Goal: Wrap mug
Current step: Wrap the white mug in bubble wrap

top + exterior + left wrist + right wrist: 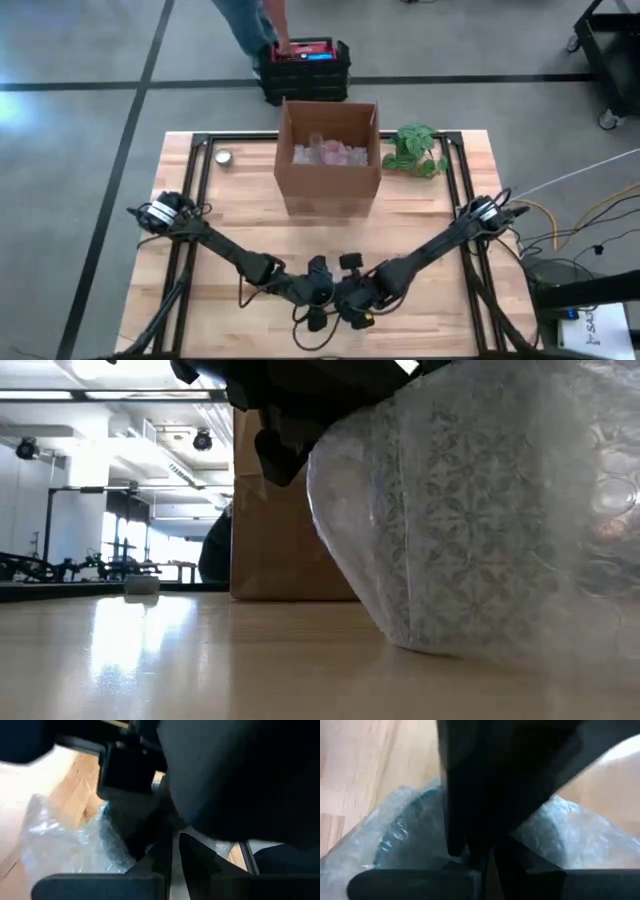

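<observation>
The mug [450, 510], pale with a fine teal pattern, stands near the table's near edge inside clear bubble wrap [600, 480]. From above it is hidden under both arms. My left gripper [318, 300] and my right gripper [355, 305] meet over it, fingers shut. The left wrist view shows crumpled wrap [65, 845] beside the left fingers. The right wrist view shows wrap over the teal mug [405, 830] on both sides of the right fingers. My left gripper has its fingers [192, 857] shut at the top of the bundle, with a pale sliver of wrap between them. My right arm hides the rest, so which edge it has cannot be told. My right gripper comes from above, its fingers [470, 845] shut on the bubble wrap [560, 830] over the mug. The fingers hide the place of contact. The bundle rests on the table.
An open cardboard box [328, 155] with wrapped items stands at the far middle, with a green plant [415, 150] to its right and a small round tin [224, 157] to its left. Beyond the far edge, a person bends over a red and black crate [305, 65].
</observation>
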`<state>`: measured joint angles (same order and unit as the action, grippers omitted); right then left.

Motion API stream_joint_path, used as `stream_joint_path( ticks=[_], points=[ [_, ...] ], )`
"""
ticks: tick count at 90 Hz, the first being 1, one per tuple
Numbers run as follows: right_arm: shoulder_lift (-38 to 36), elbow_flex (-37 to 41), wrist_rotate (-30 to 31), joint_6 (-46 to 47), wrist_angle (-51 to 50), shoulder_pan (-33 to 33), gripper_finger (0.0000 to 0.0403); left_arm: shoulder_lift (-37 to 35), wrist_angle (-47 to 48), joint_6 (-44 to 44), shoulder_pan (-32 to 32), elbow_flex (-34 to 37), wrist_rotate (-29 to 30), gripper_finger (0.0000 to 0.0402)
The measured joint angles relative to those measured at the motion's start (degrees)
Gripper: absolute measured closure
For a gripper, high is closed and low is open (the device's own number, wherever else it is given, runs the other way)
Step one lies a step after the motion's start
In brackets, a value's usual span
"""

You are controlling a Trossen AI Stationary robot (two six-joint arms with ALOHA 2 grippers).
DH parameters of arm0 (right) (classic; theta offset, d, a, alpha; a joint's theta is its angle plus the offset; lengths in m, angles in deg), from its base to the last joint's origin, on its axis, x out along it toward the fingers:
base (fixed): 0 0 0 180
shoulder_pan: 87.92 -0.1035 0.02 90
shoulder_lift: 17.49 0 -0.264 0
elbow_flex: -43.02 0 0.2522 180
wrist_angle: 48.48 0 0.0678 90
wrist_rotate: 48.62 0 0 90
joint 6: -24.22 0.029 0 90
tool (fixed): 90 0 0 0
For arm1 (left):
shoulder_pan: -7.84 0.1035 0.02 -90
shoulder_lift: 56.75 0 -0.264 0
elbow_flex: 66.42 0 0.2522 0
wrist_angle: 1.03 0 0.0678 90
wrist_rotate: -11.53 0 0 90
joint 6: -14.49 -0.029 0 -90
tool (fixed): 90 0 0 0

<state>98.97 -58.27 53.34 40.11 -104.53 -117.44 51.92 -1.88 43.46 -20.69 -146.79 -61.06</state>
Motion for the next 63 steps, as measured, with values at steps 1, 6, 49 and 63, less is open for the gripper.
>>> stream_joint_path(
  ticks=[1,6,49,63],
  points=[
    [0.0,0.0,-0.1,-0.1,0.0,0.0,0.0385,0.0,0.0,0.0,0.0,0.0,0.0,0.0379],
    [0.0,-0.1,-0.8,-0.4,-0.1,0.0,0.0385,0.0,0.0,0.0,0.0,0.0,0.0,0.0379],
    [-9.5,-2.1,-6.3,0.8,-2.9,0.0,0.0384,-0.1,0.1,0.0,0.0,0.0,-0.1,0.0379],
    [-8.9,-2.1,-8.8,1.5,-2.2,0.0,0.0384,-0.1,0.1,0.0,0.0,0.0,-0.1,0.0379]
  ],
)
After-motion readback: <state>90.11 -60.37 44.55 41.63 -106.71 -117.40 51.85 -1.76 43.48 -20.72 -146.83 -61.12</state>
